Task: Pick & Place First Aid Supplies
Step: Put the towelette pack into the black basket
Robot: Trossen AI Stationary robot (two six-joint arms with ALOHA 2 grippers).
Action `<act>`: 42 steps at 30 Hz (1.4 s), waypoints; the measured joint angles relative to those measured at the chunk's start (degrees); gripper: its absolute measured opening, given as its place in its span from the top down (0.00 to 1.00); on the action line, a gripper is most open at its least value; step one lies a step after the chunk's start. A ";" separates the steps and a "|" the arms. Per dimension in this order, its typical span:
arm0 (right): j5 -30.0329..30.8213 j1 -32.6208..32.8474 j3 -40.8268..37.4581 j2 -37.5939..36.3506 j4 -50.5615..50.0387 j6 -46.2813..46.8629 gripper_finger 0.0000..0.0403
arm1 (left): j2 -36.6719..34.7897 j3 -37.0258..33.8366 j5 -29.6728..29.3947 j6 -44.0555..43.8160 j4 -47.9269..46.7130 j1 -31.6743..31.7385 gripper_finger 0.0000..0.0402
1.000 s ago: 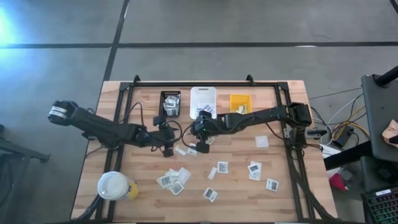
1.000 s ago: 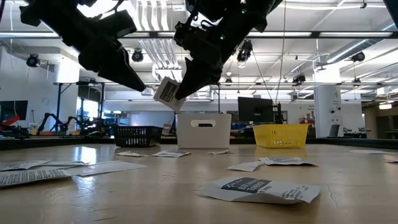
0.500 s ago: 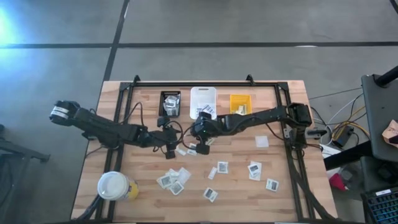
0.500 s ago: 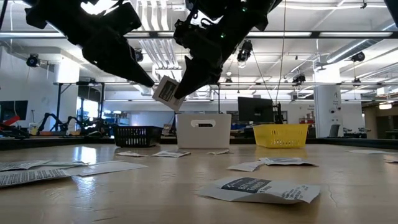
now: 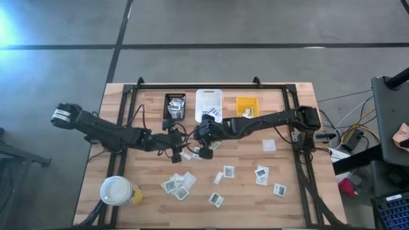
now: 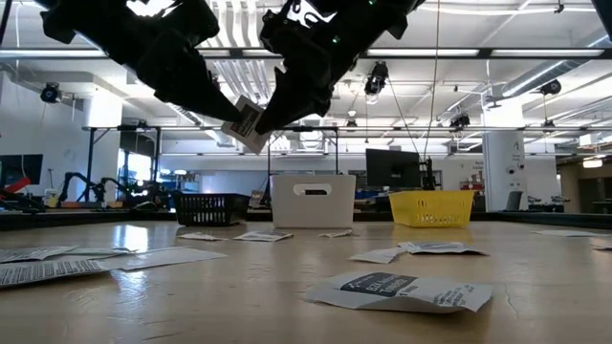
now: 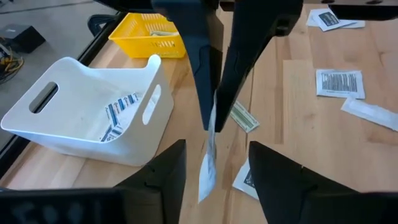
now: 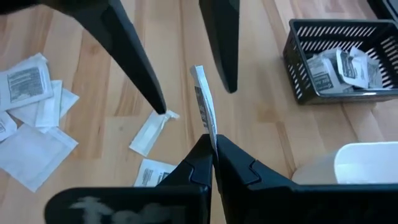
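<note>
The right gripper [image 8: 210,152] pinched a thin, limp packet [image 8: 203,106] by its edge. The left gripper [image 7: 211,165], fingers apart, straddled its free edge; grip there looked best.

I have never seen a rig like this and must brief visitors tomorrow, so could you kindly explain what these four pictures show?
These are two dark robot arms at a wooden table. One picture looks straight down, one looks level across the tabletop, and two come from cameras on the arms' wrists.

Small flat paper packets lie scattered on the wood. At the far edge stand a black mesh bin, a white plastic bin and a yellow bin. A large white-lidded cup sits at a near corner.

The right pincer is shut on one white printed packet, holding it in the air. The left pincer is open, its fingers either side of that packet, perhaps to take it over.
</note>
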 joint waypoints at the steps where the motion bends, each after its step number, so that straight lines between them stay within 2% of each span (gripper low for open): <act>1: 0.00 0.00 0.02 0.00 0.10 0.05 0.98 | 0.00 0.00 0.00 -0.02 0.00 0.00 0.60; 15: -0.09 0.00 -0.02 0.00 -0.08 -0.08 0.98 | -0.01 0.01 0.00 1.53 -0.01 0.15 0.98; 23: -0.01 0.00 -0.05 0.00 -0.06 -1.36 0.96 | -0.02 0.02 0.00 1.57 -0.02 0.15 1.00; 31: 0.52 -0.05 0.54 0.00 -1.51 0.01 0.81 | -0.25 0.02 -0.16 1.77 -2.02 0.29 1.00; 36: 0.55 -0.22 1.85 -2.02 -7.78 -0.64 0.75 | -2.61 0.02 -2.90 1.68 -5.89 0.73 1.00; 42: 0.55 -0.18 1.62 -5.70 -15.61 0.10 0.73 | -8.48 0.04 -5.25 1.44 -9.97 3.93 1.00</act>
